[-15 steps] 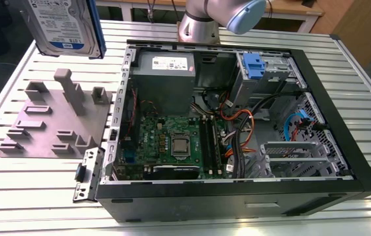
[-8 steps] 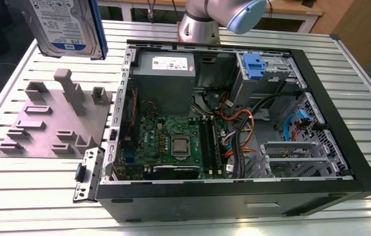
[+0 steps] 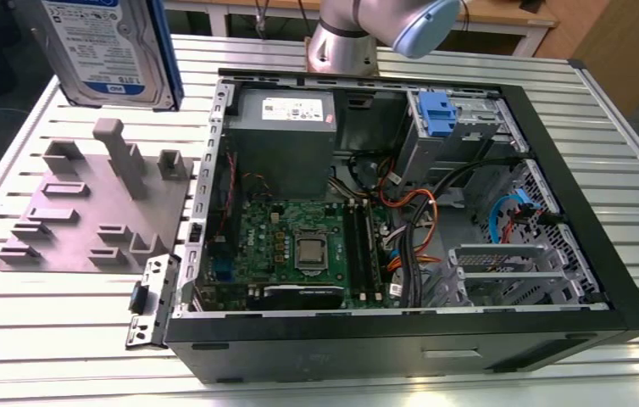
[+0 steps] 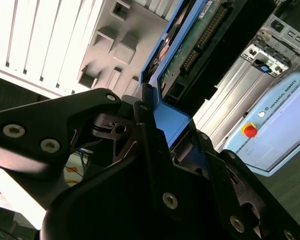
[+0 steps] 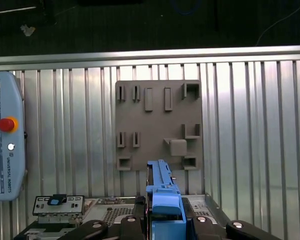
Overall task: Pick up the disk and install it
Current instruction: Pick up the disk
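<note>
An open black computer case (image 3: pixel 387 339) lies on a ribbed metal table (image 3: pixel 48 331) — motherboard (image 3: pixel 286 237) and grey power supply (image 3: pixel 286 144) exposed. A grey slotted fixture plate (image 3: pixel 82 191) sits just beside it, at the exterior view's left.

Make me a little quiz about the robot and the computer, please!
1. True or false: the disk is lying flat on the grey holder plate.
2. Pick one: what is the gripper shut on? A) an orange cable B) the disk C) a screwdriver
3. Fill in: the computer case has its side ____, so its green board shows.

Key:
1. False. It is held up in the air, above the plate.
2. B
3. open
</note>
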`<state>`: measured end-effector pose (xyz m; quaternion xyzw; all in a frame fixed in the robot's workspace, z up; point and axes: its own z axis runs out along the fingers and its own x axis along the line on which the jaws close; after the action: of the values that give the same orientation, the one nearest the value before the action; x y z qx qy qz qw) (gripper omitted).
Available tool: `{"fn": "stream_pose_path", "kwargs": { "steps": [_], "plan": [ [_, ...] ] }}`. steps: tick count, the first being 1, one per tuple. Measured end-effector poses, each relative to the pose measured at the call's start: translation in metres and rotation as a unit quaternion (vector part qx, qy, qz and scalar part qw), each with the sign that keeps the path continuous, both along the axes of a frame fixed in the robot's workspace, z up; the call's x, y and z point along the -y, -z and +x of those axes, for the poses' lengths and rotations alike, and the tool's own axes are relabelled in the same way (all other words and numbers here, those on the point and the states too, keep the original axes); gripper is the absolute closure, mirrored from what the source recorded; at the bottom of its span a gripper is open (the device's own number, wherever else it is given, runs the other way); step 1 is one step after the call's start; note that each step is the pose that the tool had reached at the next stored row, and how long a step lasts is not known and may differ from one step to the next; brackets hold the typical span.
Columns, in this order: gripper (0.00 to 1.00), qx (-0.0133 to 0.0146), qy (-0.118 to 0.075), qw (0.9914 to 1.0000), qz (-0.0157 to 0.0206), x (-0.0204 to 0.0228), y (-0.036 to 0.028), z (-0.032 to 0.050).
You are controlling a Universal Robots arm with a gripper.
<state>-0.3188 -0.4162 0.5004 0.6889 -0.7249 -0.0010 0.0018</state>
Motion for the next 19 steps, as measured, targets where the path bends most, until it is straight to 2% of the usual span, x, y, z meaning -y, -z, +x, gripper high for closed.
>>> {"fn": "stream_pose_path", "kwargs": {
  "steps": [4, 6, 19],
  "plan": [
    [0.64, 0.0000, 0.000, 1.00000, 0.0000, 0.0073, 0.0000, 0.0000],
    [0.64, 0.0000, 0.000, 1.00000, 0.0000, 0.0089, 0.0000, 0.0001],
    [0.64, 0.0000, 0.000, 1.00000, 0.0000, 0.0095, 0.0000, 0.0081]
  ]
}}
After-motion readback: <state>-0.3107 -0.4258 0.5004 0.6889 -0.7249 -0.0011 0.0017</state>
